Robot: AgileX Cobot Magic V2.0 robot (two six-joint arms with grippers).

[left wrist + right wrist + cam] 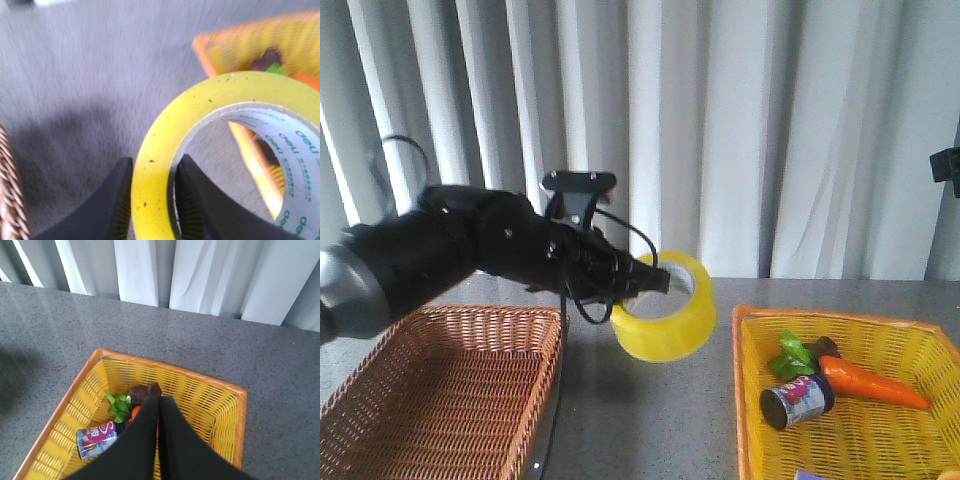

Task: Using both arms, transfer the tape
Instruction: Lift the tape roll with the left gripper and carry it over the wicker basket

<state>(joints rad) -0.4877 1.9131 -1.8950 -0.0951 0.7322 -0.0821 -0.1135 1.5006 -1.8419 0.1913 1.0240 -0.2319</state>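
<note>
The grey table [650, 420] carries a brown wicker basket [450, 390] at its left edge and a yellow basket [860, 420] at its right edge, with a bare strip between them. Over that strip, nearer the brown basket, the left arm [450, 250] reaches out level and holds the tape [665, 310] clear of the surface. The left gripper [152, 200] pinches the wall of the roll, one finger outside and one inside the white core. The hole faces upward at a tilt.

The right gripper [159, 435] hangs above the yellow basket, fingers pressed together on nothing. Below it lie a toy carrot [870, 382] with green leaves and a small can [798, 400].

The tape therefore lies toward the table's middle from the right gripper, well apart from it. For a handover, that gripper would probably have to spread its fingers and cross over the basket's inner rim toward the free side of the roll.
</note>
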